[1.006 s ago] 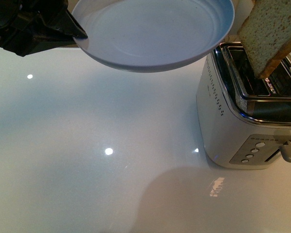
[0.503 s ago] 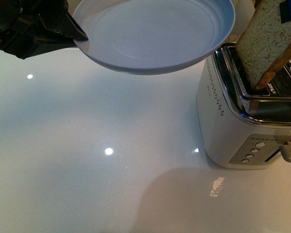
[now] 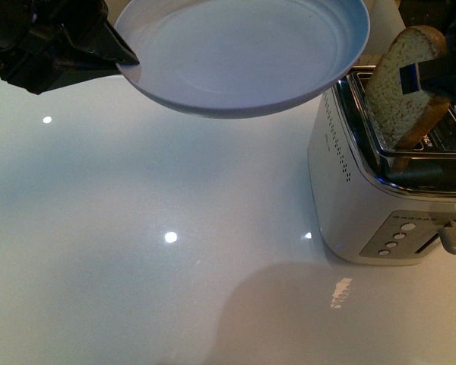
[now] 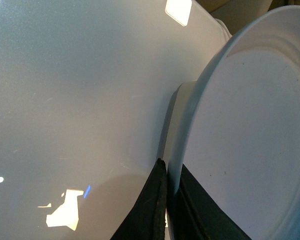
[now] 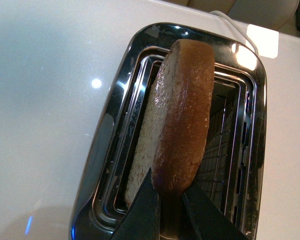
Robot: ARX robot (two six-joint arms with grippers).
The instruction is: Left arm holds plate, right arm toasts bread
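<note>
Your left gripper clamps the plate while your right gripper pinches the bread, only partway into the toaster.

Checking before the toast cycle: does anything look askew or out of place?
The bread leans tilted, only partly in the toaster slot, right gripper clamping it. The plate in the left gripper looks fine.

Glossy white tabletop, small bright light reflections
</note>
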